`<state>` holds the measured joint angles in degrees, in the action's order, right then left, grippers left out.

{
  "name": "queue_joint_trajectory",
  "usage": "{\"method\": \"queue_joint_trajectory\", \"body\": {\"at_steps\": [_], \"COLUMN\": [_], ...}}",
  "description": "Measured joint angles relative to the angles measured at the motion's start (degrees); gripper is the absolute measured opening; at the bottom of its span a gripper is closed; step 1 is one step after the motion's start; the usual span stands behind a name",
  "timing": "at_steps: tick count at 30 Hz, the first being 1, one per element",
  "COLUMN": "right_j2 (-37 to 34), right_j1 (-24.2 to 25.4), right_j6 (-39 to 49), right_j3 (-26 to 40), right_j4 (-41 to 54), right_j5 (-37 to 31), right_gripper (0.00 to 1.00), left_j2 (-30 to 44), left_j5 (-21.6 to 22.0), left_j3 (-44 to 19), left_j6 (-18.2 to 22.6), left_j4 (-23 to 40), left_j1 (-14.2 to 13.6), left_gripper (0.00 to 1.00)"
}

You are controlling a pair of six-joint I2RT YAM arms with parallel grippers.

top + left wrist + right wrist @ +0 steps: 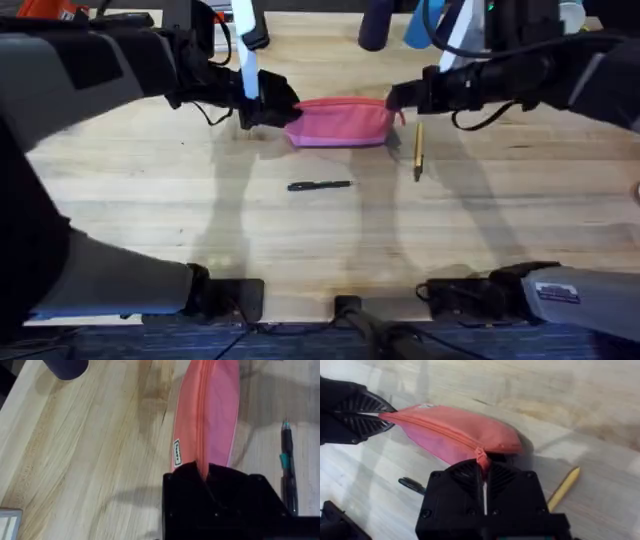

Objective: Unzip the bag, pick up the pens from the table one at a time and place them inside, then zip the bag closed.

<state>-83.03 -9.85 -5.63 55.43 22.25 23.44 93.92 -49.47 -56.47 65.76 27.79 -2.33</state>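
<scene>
The pink bag (pixel 340 122) lies lengthwise left to right at the table's (pixel 150 220) far middle, zip just starting to open. The left gripper (pixel 283 108) pinches its left end, the right gripper (pixel 398 101) its zip pull (pixel 481 455) — seen clearly from the right wrist. The black pen (pixel 320 185) lies nearer; the yellow pen (pixel 418 152) lies beside the bag's right end.

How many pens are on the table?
2. The black pen lies in front of the pink bag; the yellow pen lies beside the bag's right end.
</scene>
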Motion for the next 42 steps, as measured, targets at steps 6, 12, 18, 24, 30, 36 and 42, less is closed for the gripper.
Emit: {"method": "queue_joint_trajectory", "body": {"at_steps": [6, 12, 18, 24, 30, 36, 42], "right_j2": [2.11, 2.19, 2.17, 0.09, -3.87, -7.65, -9.49], "right_j1": [-3.44, -9.12, -12.31, -15.13, -17.92, -19.91, -22.15], "right_j6": [2.99, 5.87, 6.07, 5.03, 2.53, -1.7, -5.75], "right_j3": [1.23, 1.42, 1.48, 1.52, 1.54, 1.74, 1.74], "right_j4": [0.68, 0.48, -0.94, -5.63, -13.1, -19.42, -24.05], "right_j5": [-4.83, -12.39, -14.69, -15.15, -14.78, -10.55, -7.41], "right_gripper": [0.033, 0.033, 0.033, 0.032, 0.032, 0.032, 0.032], "left_j2": [0.01, 0.0, 0.01, 0.01, 0.01, -0.01, 0.01], "left_j5": [0.02, 0.2, 0.2, 0.22, 0.66, 0.69, 0.86], "left_j3": [0.0, 0.0, 0.0, 0.0, 0.0, 0.0, 0.0], "left_j6": [0.0, 0.0, 0.0, 0.0, 0.0, 0.0, 0.0], "left_j4": [0.04, 0.04, 0.07, 0.02, -0.13, -0.14, -0.14], "left_j1": [0.02, 0.02, 0.02, 0.07, 0.44, 0.44, 0.44], "left_gripper": [0.042, 0.042, 0.042, 0.042, 0.042, 0.042, 0.042]}}
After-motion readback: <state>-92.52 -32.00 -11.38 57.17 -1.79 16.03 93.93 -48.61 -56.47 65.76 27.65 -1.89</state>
